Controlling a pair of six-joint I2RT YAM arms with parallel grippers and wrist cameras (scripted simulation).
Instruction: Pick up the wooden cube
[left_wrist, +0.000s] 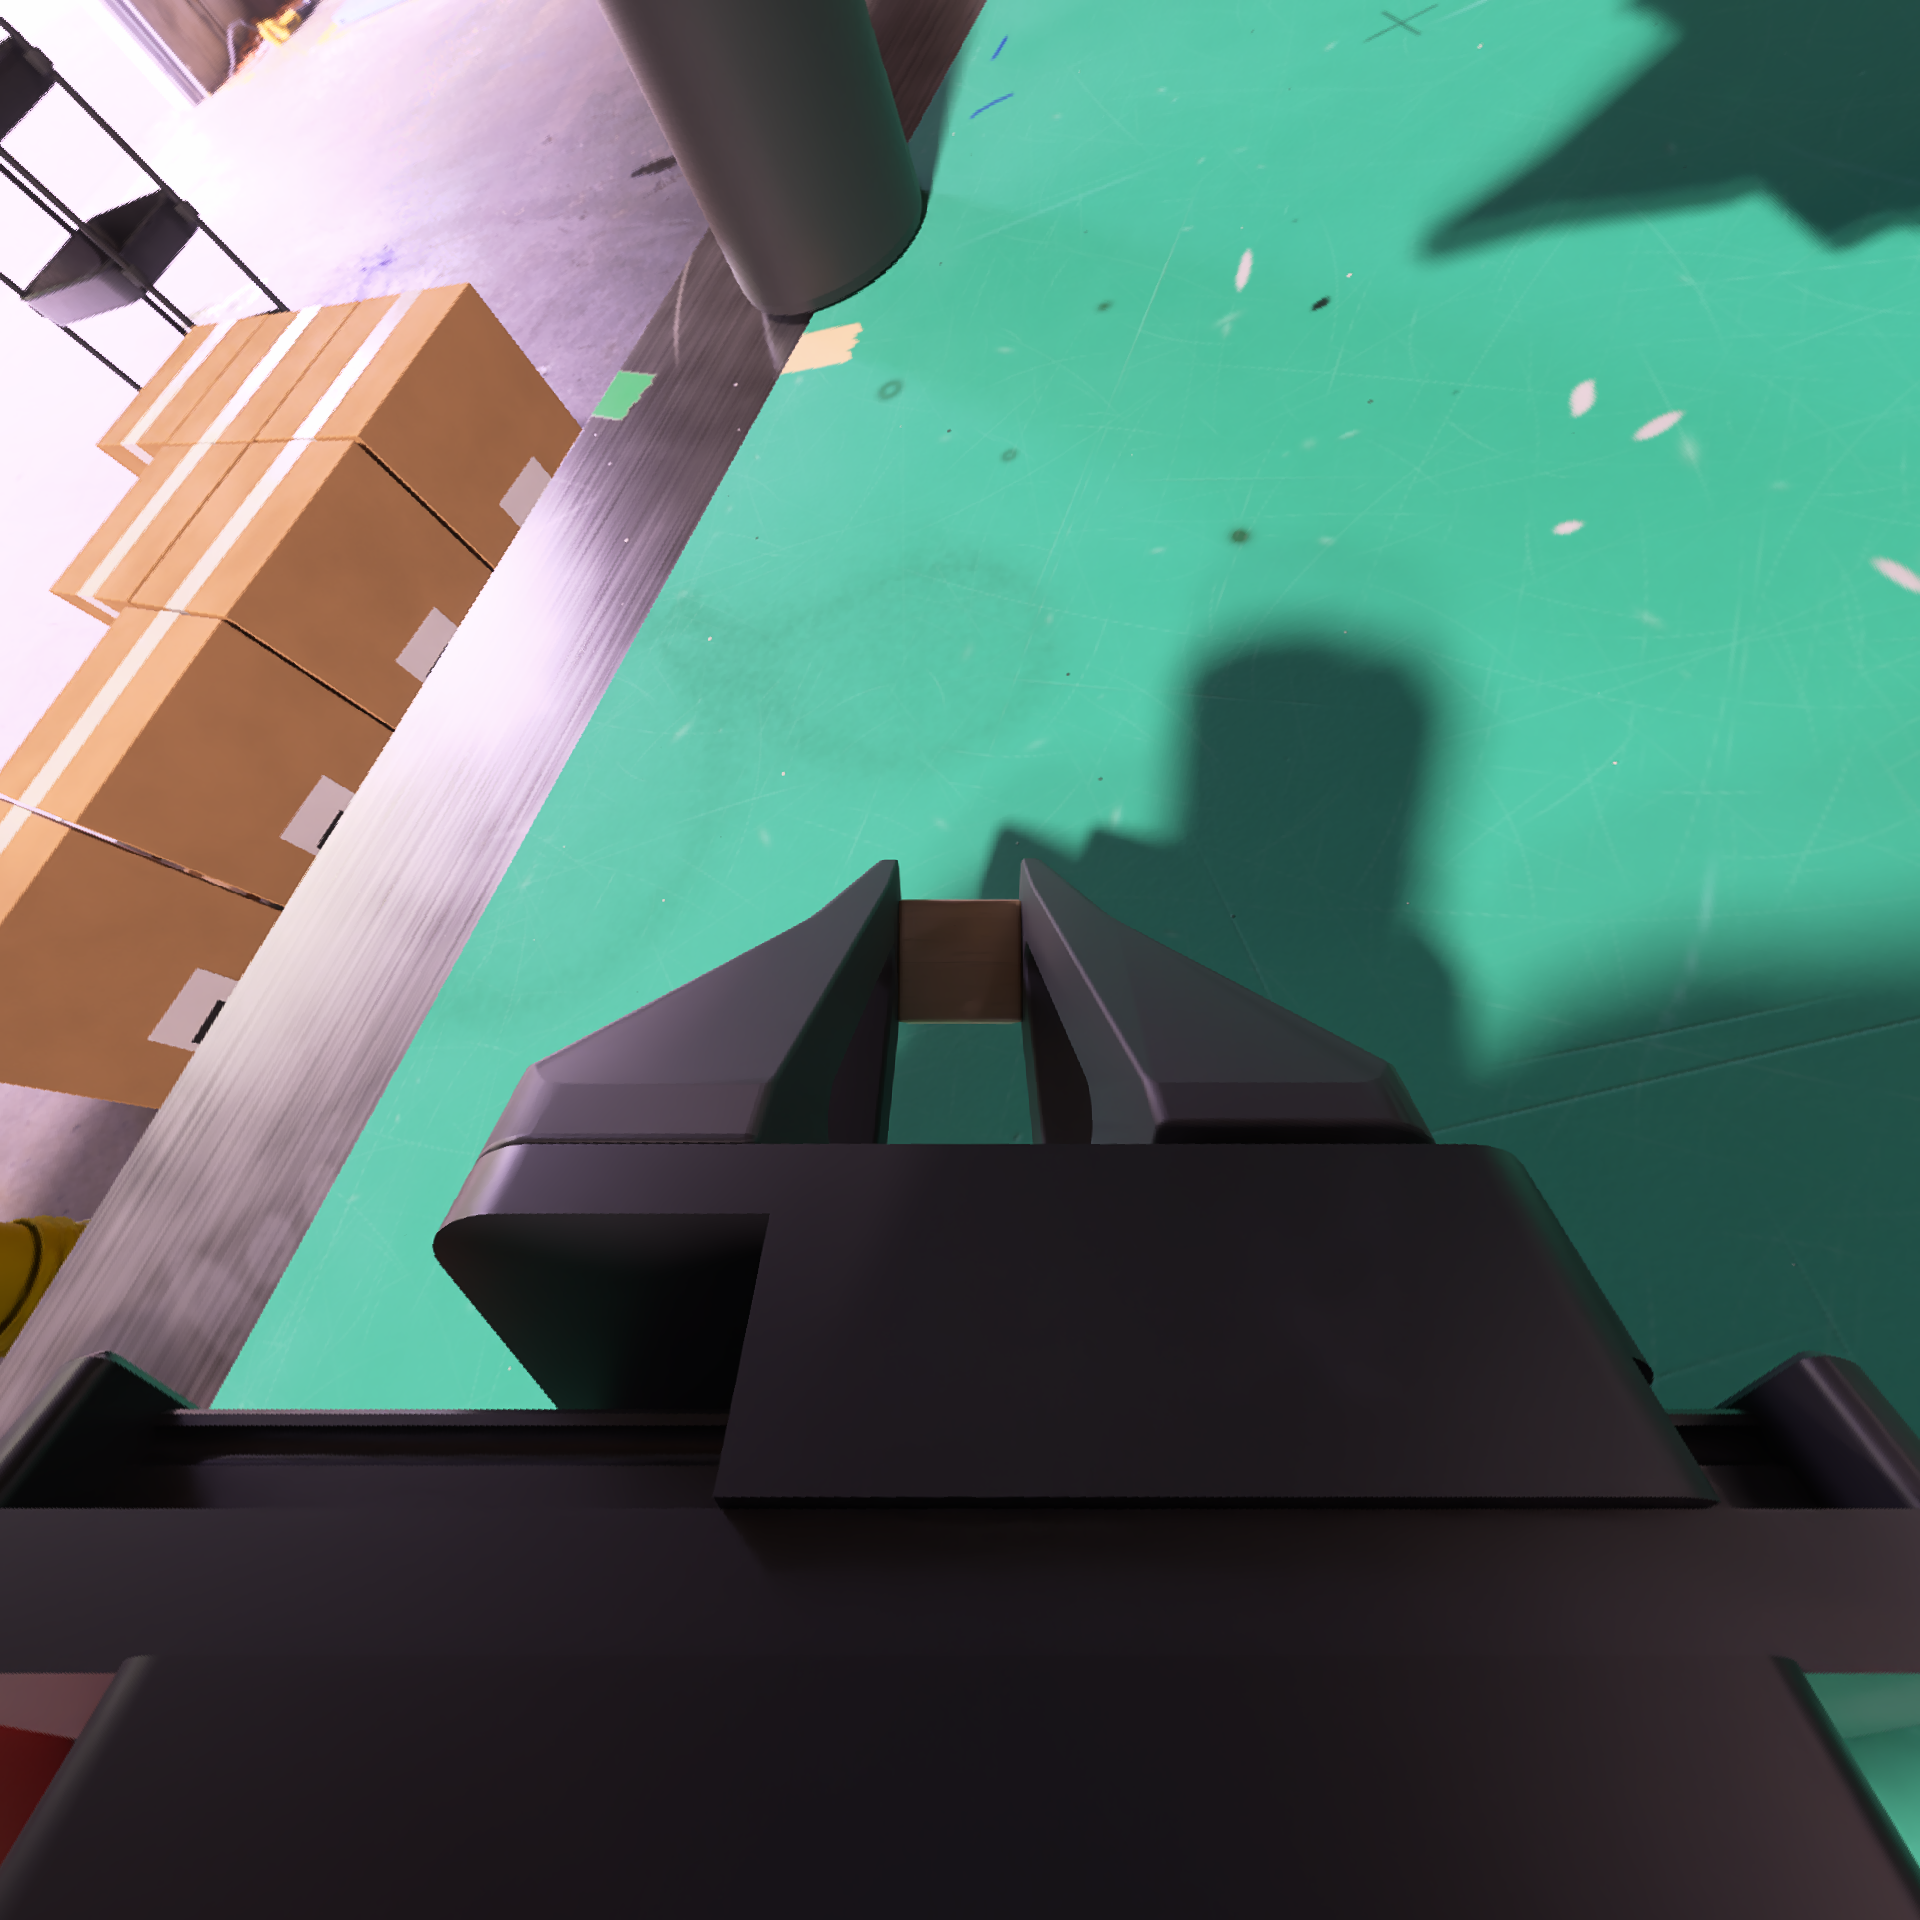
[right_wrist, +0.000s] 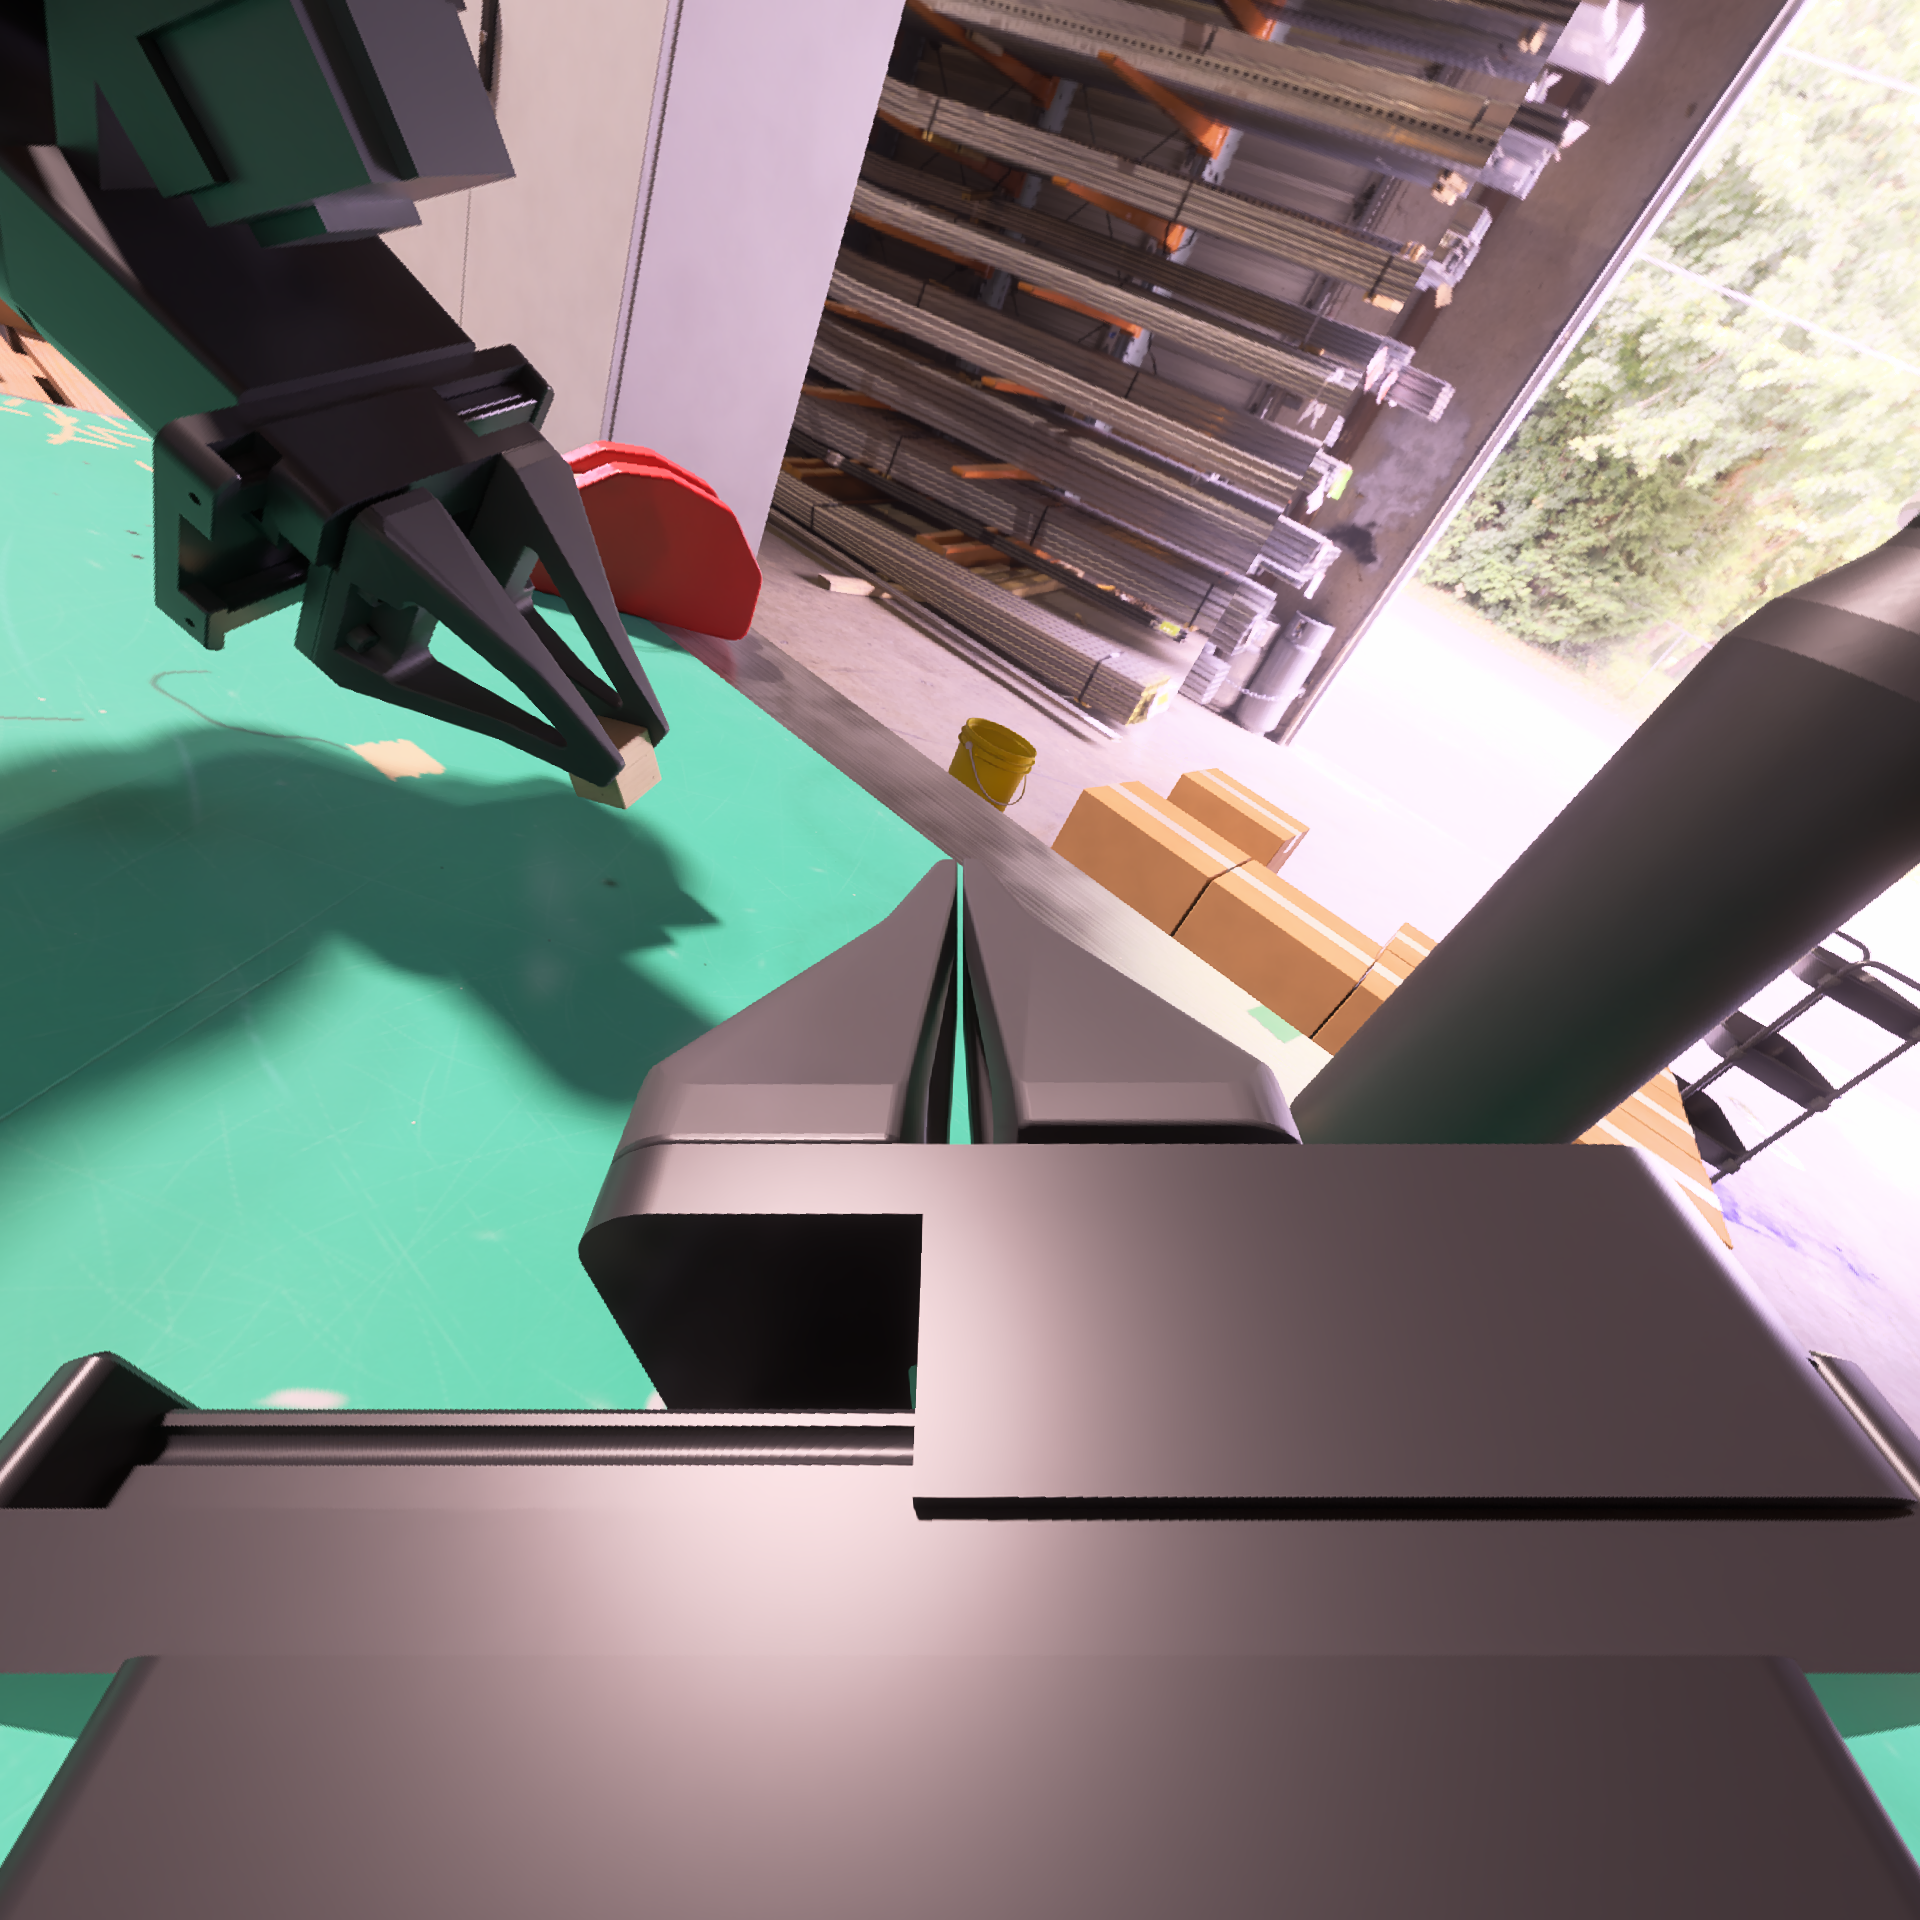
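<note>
Above the green counter (left_wrist: 1143, 520), left pincer (left_wrist: 959, 883) pinches the wooden cube (left_wrist: 958, 961) at its tips; right pincer (right_wrist: 958, 883) pressed together, holding nothing.

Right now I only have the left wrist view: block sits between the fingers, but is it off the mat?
Observer: In the right wrist view the wooden cube is pinched at the tips of the left gripper, and it looks just clear of the green mat, though the gap is hard to judge.
Operator: Where's the other arm?
Observer: The right gripper is shut and empty, over the mat near the table edge, apart from the cube.
Operator: Anything close behind the left gripper?
Observer: A red rounded object sits at the table's edge just beyond it; contact cannot be told.
</note>
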